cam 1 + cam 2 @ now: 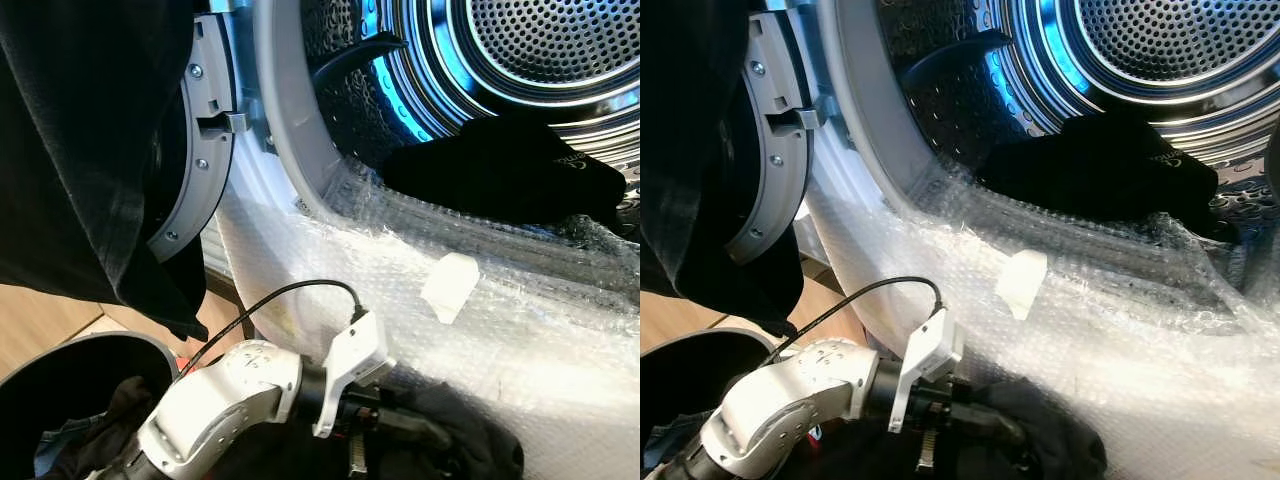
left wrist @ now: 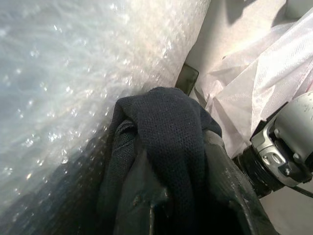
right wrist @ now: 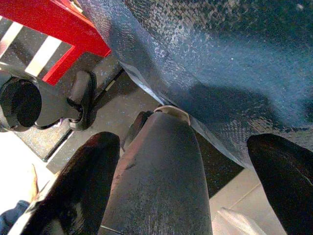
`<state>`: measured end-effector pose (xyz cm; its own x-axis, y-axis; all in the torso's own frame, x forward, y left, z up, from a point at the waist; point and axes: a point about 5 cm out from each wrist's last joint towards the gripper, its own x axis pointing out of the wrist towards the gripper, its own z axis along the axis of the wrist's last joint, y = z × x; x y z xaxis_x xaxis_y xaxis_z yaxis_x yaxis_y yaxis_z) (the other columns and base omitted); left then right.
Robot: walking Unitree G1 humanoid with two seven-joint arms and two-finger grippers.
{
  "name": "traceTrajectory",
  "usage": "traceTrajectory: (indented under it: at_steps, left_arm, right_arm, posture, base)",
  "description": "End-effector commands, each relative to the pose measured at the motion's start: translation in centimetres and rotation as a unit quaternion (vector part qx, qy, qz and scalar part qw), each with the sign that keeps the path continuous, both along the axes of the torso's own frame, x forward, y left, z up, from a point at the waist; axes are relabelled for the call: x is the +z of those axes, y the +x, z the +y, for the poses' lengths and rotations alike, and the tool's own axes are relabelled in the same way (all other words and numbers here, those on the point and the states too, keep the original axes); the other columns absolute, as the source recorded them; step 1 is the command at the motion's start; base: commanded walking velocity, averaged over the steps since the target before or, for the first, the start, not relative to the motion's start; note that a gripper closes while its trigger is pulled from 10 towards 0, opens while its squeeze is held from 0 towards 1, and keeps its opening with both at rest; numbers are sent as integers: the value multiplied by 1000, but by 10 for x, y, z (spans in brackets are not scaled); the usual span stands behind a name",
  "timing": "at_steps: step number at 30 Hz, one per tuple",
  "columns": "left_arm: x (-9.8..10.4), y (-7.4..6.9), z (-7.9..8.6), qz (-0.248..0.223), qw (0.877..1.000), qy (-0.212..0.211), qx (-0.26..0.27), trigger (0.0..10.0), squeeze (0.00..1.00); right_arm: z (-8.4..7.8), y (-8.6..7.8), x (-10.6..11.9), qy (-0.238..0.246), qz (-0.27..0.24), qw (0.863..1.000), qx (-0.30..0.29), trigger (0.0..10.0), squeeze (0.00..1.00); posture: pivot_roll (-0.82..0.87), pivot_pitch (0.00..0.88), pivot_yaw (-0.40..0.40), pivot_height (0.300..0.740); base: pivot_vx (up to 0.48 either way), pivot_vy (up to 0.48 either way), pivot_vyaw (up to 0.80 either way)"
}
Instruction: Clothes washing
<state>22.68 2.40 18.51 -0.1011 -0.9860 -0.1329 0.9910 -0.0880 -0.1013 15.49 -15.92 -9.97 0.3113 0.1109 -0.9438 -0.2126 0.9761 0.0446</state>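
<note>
The washing machine's drum (image 1: 540, 40) stands open, lit blue, with a black garment (image 1: 500, 170) lying at its front. Below the opening, my left gripper (image 1: 425, 440) is shut on a dark navy knit garment (image 2: 166, 122), which drapes over its fingers. That bundle (image 1: 465, 450) is pressed against the bubble wrap (image 1: 500, 330) covering the machine's front. My right gripper (image 3: 186, 147) hangs low and open, its two black fingers (image 3: 83, 176) spread wide with no cloth between them, beside the machine's dark patterned side.
The round door (image 1: 200, 150) is swung open at the left, with a large dark cloth (image 1: 80, 140) hanging in front of it. A dark round basket (image 1: 60, 370) holding clothes sits at the bottom left. A white tape patch (image 1: 450, 285) is stuck on the wrap. A red object (image 3: 54, 24) stands on the floor.
</note>
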Motion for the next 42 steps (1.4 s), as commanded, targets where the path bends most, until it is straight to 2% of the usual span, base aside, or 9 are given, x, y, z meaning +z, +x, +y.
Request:
traceTrajectory:
  at_steps: [1,5,10,14,19,27,28,36,42]
  left_arm:
    - [-2,1,6,-10,1000,8,11,0,0]
    - [-10,1,21,-3,999,29,34,0,0]
    - [-38,-8,79,31,987,114,109,0,0]
    - [-46,-14,105,49,978,140,150,0,0]
    - [-60,-17,124,59,962,183,194,0,0]
    - [-71,-20,121,68,960,196,188,0,0]
    - [-75,-19,121,67,958,205,188,0,0]
    - [-82,-16,106,61,964,207,155,0,0]
    - [-83,-15,93,58,970,199,128,0,0]
  right_arm:
    - [0,-1,0,2,-2,1000,-7,10000,0]
    - [-1,-1,0,0,-4,1000,-1,10000,0]
    - [-5,4,3,19,-32,999,33,10000,0]
    - [-15,2,3,19,-34,998,51,10000,0]
    - [-24,3,8,46,-60,992,100,10000,0]
    - [-33,5,32,211,-127,951,188,10000,20]
    - [-33,3,45,279,-147,926,205,10000,1000]
    - [-44,-12,112,458,-136,826,299,10000,1000]
    - [-41,-6,127,429,-140,827,335,10000,1000]
  posture:
    - [41,5,-4,740]
    - [47,11,-4,740]
    - [65,25,-6,740]
    - [66,29,-10,740]
    - [64,33,-23,740]
    - [25,38,-30,740]
    - [19,39,-31,740]
    - [-4,32,-30,740]
    - [-13,25,-28,740]
  base:
    - [0,0,0]
    - [0,0,0]
    - [0,0,0]
    - [0,0,0]
    - [0,0,0]
    - [0,0,0]
    - [0,0,0]
    - [0,0,0]
    - [0,0,0]
